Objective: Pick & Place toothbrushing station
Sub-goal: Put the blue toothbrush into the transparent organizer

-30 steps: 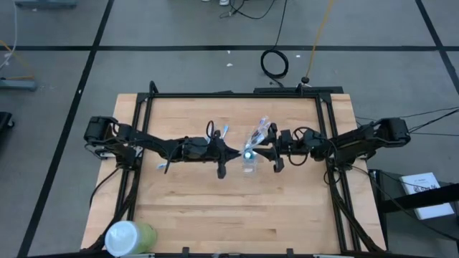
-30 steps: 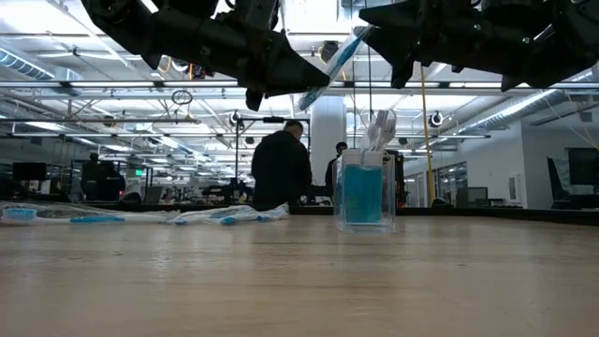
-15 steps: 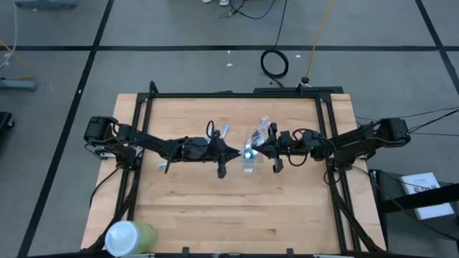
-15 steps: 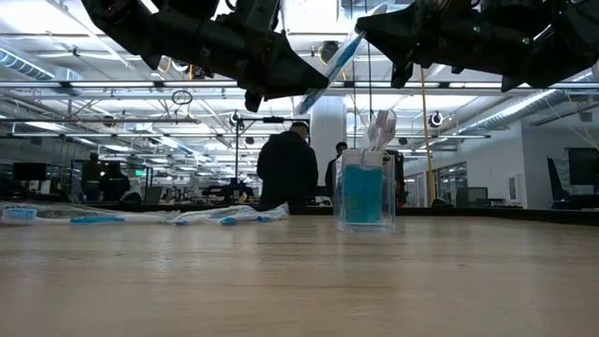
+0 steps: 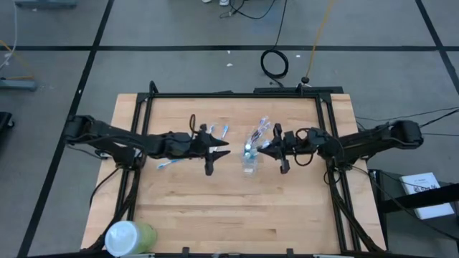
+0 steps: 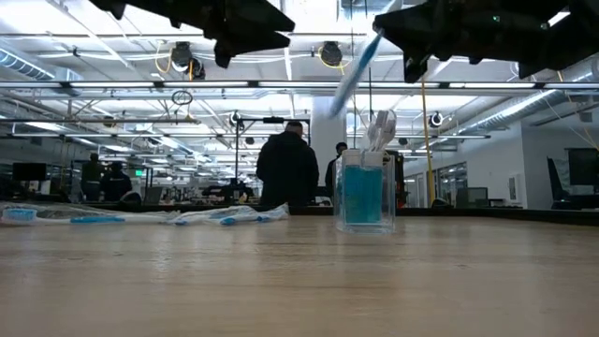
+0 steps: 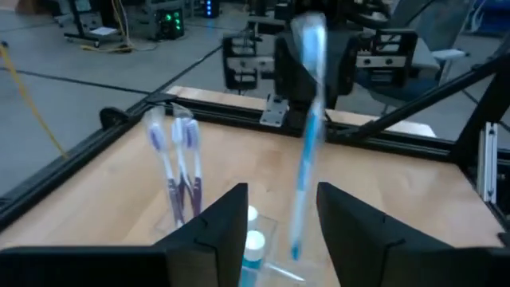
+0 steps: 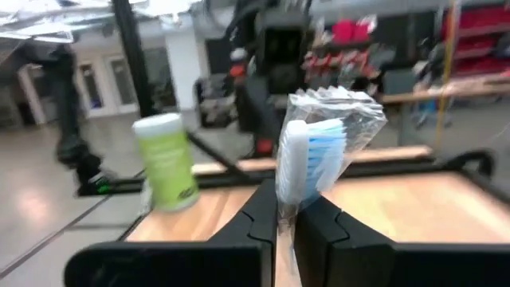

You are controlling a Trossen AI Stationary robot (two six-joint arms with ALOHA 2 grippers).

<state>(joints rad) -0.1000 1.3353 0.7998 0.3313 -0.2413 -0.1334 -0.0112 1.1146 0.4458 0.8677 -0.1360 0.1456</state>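
A blue-and-white toothbrush (image 6: 354, 67) in clear wrap hangs in the air above the small clear cup (image 5: 249, 165), with my right gripper (image 5: 262, 147) shut on it. The cup (image 6: 363, 193) stands on the table's middle with purple brushes (image 7: 177, 163) upright in it. My left gripper (image 5: 221, 148) is open, left of the cup and apart from the brush; the left wrist view shows the brush (image 7: 306, 151) beyond its parted fingers. Loose wrapped brushes (image 5: 166, 164) lie flat on the table to the left. My right gripper pinches the toothbrush between its two fingers just below the bristle head (image 8: 287, 203). The fingers come level from the table's right side and lie across the brush. The head (image 8: 312, 151) stands above them. The handle (image 7: 301, 199) hangs down, slanting, clear of cup and table.
A large pale-green container (image 5: 130, 236) stands at the table's near left corner. Another loose brush (image 5: 223, 131) lies behind the left gripper. A black frame (image 5: 237, 94) rims the table. People (image 6: 285, 170) stand in the room beyond the far edge.
My right gripper has shut on the toothbrush near its head. My left gripper has opened, let go of the brush, and drawn back toward the table's left edge and upward. The brush stays in the air over the cup, now hanging from the right gripper alone.
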